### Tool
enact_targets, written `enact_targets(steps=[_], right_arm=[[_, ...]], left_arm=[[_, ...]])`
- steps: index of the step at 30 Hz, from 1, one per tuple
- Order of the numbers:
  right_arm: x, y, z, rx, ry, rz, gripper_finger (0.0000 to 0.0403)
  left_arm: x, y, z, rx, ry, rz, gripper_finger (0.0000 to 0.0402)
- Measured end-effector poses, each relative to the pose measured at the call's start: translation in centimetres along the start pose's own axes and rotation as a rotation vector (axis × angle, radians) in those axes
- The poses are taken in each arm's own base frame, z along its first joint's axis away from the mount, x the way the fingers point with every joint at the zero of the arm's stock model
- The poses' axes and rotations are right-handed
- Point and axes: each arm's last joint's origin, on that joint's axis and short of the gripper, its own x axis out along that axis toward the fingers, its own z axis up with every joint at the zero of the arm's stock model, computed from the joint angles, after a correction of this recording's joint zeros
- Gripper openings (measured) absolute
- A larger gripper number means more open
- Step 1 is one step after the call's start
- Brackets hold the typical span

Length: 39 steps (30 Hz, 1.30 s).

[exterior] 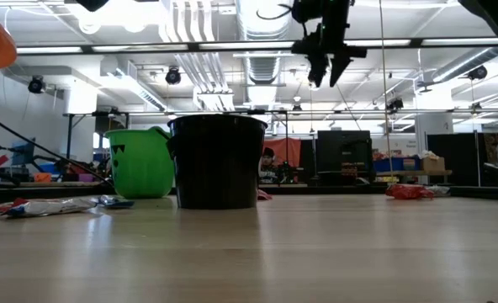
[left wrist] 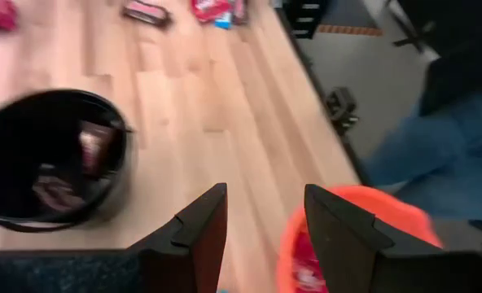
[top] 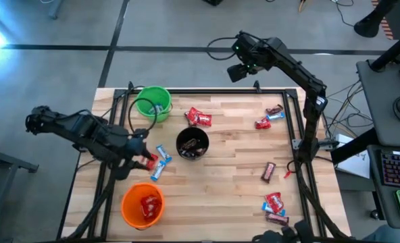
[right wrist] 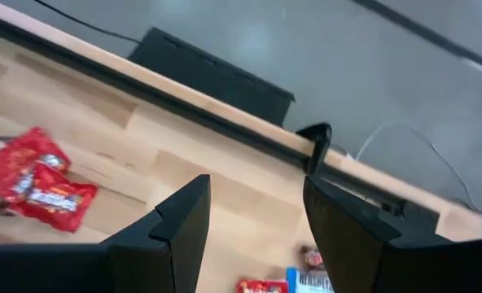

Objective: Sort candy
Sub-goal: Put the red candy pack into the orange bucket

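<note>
Small wrapped candy bars lie flat on the wooden table: blue-and-white and red ones (top: pixel 158 162) at the left, red ones (top: pixel 198 118) behind the black cup (top: pixel 192 143), others at the far right (top: pixel 271 116) and near right (top: pixel 274 206), and a brown one (top: pixel 269 171). Brown candy (left wrist: pixel 94 146) sits in the black cup and red candy (top: pixel 148 206) in the orange cup (top: pixel 143 204). My left gripper (left wrist: pixel 265 195) hovers open over the left candies (top: pixel 144 156), holding nothing. My right gripper (right wrist: pixel 257 183) is open and high above the table's far edge (top: pixel 239 71).
A green cup (top: pixel 153 102) stands at the far left. A black frame (top: pixel 301 115) runs along the table's edges, with small clips on the far rail. Bare wood lies in the middle, between the black cup and the brown candy.
</note>
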Motion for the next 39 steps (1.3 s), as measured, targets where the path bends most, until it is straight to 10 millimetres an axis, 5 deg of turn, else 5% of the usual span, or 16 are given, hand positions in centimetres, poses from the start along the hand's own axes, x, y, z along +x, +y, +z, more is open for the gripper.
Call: enact_targets(steps=[19,39], right_arm=[[8.3,-0.6,-3.7,0.059,0.312,-0.165,0.0192],[12.9,-0.6,-8.1,0.340,0.539,-0.266,0.0192]], left_arm=[[-1.4,6.5,0.2,-0.054,-0.025,0.319,0.0147],[-1.8,6.8,0.1,0.003,-0.015,0.355,0.0147]])
